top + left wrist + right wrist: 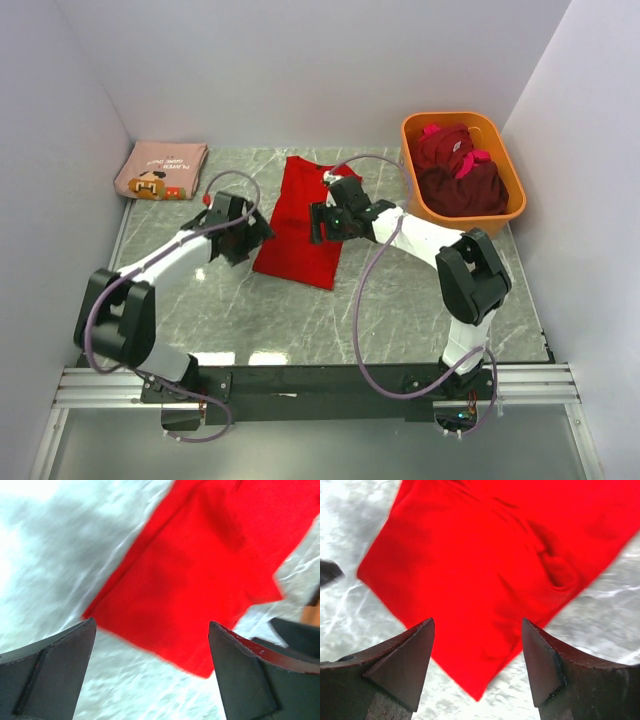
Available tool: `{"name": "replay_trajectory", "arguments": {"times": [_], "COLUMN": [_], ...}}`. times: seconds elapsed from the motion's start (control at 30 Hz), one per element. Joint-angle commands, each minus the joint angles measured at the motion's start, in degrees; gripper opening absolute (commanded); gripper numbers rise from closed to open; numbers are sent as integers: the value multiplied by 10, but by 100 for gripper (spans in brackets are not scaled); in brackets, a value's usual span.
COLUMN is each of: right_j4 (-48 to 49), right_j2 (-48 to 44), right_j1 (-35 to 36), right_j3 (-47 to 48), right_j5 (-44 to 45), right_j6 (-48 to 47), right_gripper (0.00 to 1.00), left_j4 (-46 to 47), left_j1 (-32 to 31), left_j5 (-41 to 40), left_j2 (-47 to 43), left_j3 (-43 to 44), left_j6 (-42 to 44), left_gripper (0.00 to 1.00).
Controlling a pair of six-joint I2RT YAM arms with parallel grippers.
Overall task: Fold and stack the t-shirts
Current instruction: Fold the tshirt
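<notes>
The red t-shirt (303,222) lay flat near the middle of the marble table (300,315), a long narrow strip running from the far side toward the arms. Its sides appeared to be turned in, so the lengthwise fold looked done and the crosswise fold seemed the step in hand. The left gripper (258,236) hovered just beside the strip's near left edge, fingers apart and holding nothing. The right gripper (320,222) hung over the right edge, likewise spread and empty. Both wrist views showed cloth below parted fingers. The next move probably called for each gripper to drop onto a near corner, pinch it, and carry both corners to the far hem together. Farther out, a folded dusty-pink tee (160,170) sat at the far left corner — likely the stack's base — and maroon tees (462,178) waited in the orange tub (455,118) at far right.
</notes>
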Motion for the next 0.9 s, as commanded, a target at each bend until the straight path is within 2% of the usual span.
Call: {"name": "replay_trajectory", "arguments": {"times": [0.0,0.17,0.33,0.47,0.6,0.73,0.87], "right_j4": [21,-10,-25,-27,-8,2,20], "right_j2": [22,95,142,110,13,-61,-110], "right_j1": [4,-13,-31,-27,-22,-3,10], "right_j3": [23,93,145,139,86,-9,-83], "right_j5": [-26,28,38,26,10,2,-6], "right_j6": [14,23,-5,-45,-68,-66,-43], "right_gripper": [77,77,77,77,77,78,78], "left_j4": [-3,-10,6,23,41,56,61], "left_j1": [3,3,3,3,3,3,3], "left_j5": [-21,-14,-4,0,6,24,27], "left_j2": [-47,-65,-57,-50,-28,6,25], "left_j3": [-41,-72,-93,-99,-94,-84,-86], "left_j6": [-8,-9,-11,-10,-4,2,-2], "left_gripper": [99,99,99,99,99,85,60]}}
